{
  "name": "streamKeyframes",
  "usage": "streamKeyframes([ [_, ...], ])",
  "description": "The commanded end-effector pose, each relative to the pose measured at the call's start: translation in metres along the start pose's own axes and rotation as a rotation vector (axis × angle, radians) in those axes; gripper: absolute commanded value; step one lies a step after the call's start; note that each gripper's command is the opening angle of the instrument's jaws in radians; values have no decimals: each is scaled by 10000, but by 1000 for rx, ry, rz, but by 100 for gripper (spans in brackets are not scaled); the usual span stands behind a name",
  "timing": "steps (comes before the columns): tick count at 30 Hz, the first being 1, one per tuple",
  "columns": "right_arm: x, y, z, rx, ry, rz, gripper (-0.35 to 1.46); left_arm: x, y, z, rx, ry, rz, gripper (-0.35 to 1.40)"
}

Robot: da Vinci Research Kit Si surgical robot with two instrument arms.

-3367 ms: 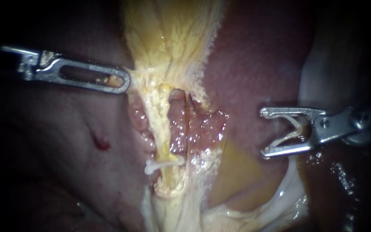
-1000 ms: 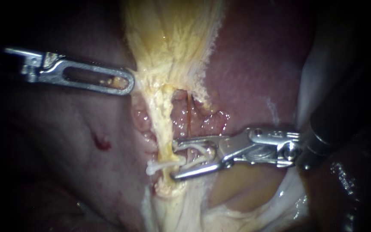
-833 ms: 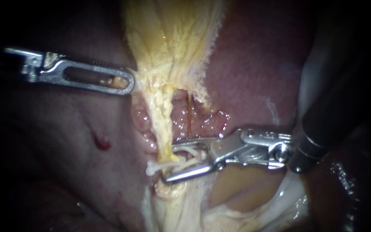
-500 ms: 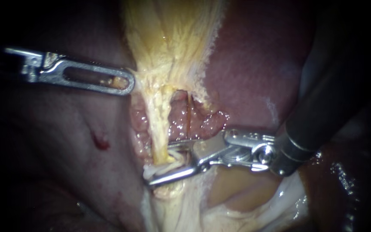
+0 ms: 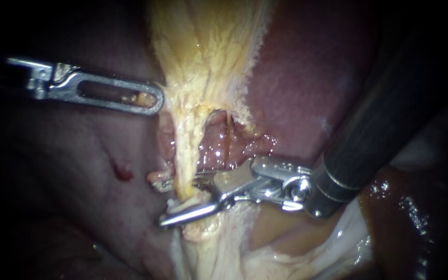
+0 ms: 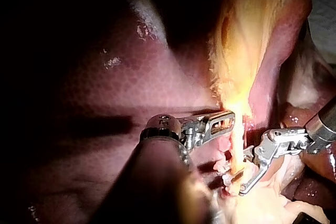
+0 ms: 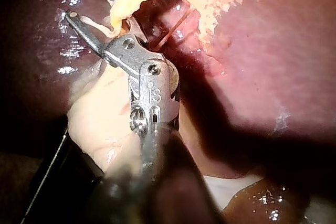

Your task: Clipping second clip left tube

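My right instrument (image 5: 159,204) had its claw open around the left tube (image 5: 185,166), left instrument (image 5: 154,99) clamped on yellow tissue (image 5: 203,46); squeezing shut looked next.

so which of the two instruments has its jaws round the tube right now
The right instrument, shaft entering from upper right: its open jaws straddle the left tube. The left instrument grips yellow tissue higher up.
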Motion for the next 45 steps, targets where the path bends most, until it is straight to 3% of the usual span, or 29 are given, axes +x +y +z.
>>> streamKeyframes([
  [1, -1, -2, -2, 10, 1, -2, 49, 0, 0, 0, 0, 0, 0, -35],
  [12, 3, -35, 10, 109, -6, -18, 49, 0, 0, 0, 0, 0, 0, -35],
  [21, 8, -53, 18, 134, -11, -22, 48, 0, 1, 0, 0, 0, 0, -35],
  [35, 5, -52, 11, 137, -12, -22, 38, 0, 1, 0, 0, 0, 0, -35],
  [39, 5, -50, 7, 138, -12, -21, 25, 0, 1, 0, 0, 0, 0, -35],
  [43, 3, -48, 0, 141, -13, -21, -5, 0, 2, 0, 0, 0, 0, -35],
  [45, 3, -47, -2, 141, -13, -21, -12, 0, 1, 0, 0, 0, 0, -35],
])
